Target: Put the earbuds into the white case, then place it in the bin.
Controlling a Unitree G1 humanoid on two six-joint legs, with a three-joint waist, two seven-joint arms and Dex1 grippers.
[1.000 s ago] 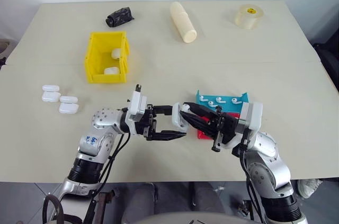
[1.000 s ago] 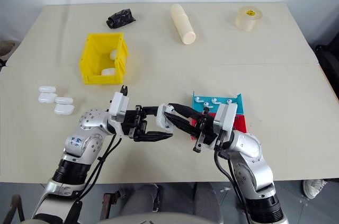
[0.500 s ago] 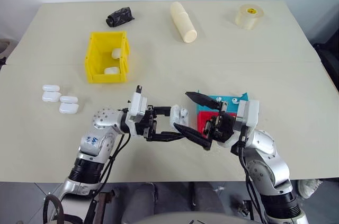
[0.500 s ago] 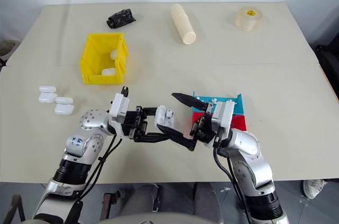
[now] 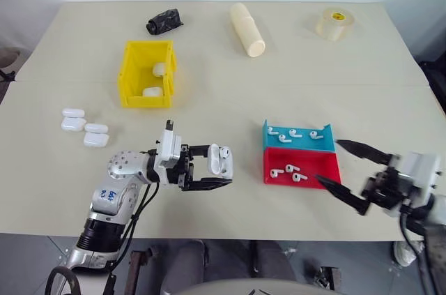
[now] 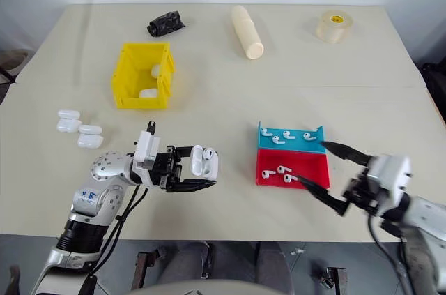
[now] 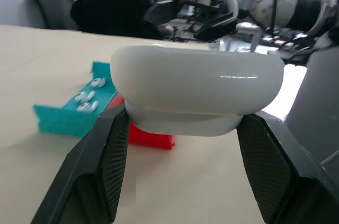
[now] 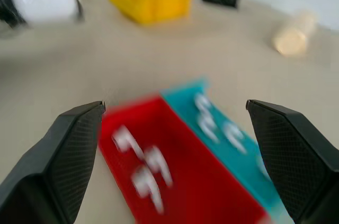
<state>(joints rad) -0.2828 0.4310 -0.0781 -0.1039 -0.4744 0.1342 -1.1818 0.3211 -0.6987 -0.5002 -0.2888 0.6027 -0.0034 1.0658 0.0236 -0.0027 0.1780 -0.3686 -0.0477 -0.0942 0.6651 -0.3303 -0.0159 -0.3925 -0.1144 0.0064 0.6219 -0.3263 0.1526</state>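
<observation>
We look down over a wide beige counter point(image 5: 230, 65). Our left claw point(image 5: 214, 171) reaches in level from the left and pinches a white case point(image 5: 221, 161) between its 2 black fingers, held well above the counter near the front edge. The case's lid stands open, and we can make out one earbud seated inside it. In the left wrist view the same case point(image 7: 196, 89) sits wedged between the 2 finger pads.

Our right claw point(image 5: 341, 172) is well off to the right, its 2 fingers spread wide with nothing between them. It hovers just to the right of 2 shallow trays that sit side by side, touching. The blue tray point(image 5: 296, 137) lies farther from us and holds 4 loose earbuds point(image 5: 293, 133). The red tray point(image 5: 301, 168) lies nearer and holds 3 more.

The yellow bin point(image 5: 147, 74) stands well apart, toward the far left of the counter, beyond the left claw. 2 white cases already lie inside it. To the left of the left arm, 2 spare white cases point(image 5: 85, 127) lie close together on the counter.

Along the far edge, from left to right, lie a crumpled black object point(image 5: 164, 21), a cream cylinder point(image 5: 248, 28) on its side, and a roll of clear tape point(image 5: 334, 23).
</observation>
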